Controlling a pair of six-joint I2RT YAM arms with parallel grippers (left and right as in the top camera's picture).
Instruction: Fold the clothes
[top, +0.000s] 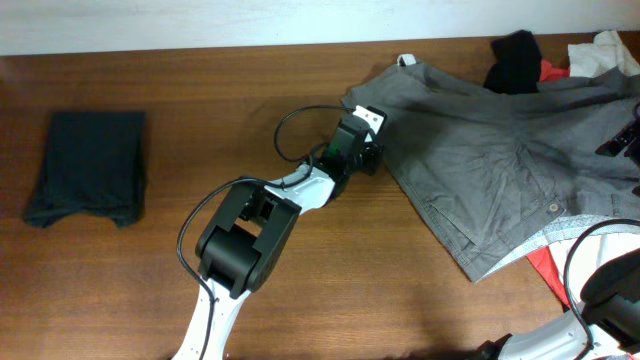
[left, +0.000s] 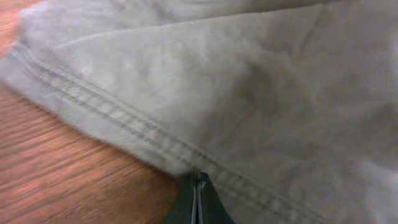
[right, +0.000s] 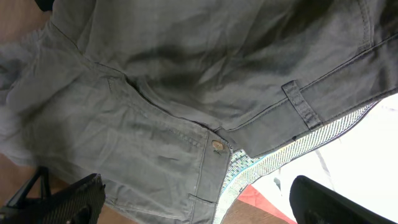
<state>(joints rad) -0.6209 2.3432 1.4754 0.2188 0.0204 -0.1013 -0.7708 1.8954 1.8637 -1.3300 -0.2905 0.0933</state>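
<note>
The grey-khaki trousers (top: 490, 150) lie spread on the right half of the table, with the pale waistband lining (top: 560, 232) turned out at the front. My left gripper (top: 366, 152) is shut, and its tips (left: 199, 186) touch the stitched hem (left: 124, 118) at the trousers' left edge. I cannot tell if any fabric is pinched. My right gripper (right: 199, 208) is open wide above the waistband, near the button (right: 217, 145) and a belt loop (right: 301, 102). It shows in the overhead view at the right edge (top: 622, 140).
A folded dark garment (top: 90, 165) lies at the far left. Black (top: 515, 60), red (top: 552, 70) and white (top: 600, 50) clothes are heaped at the back right. Red fabric (top: 545, 265) pokes out under the waistband. The wooden table (top: 200, 100) ends at a white wall behind.
</note>
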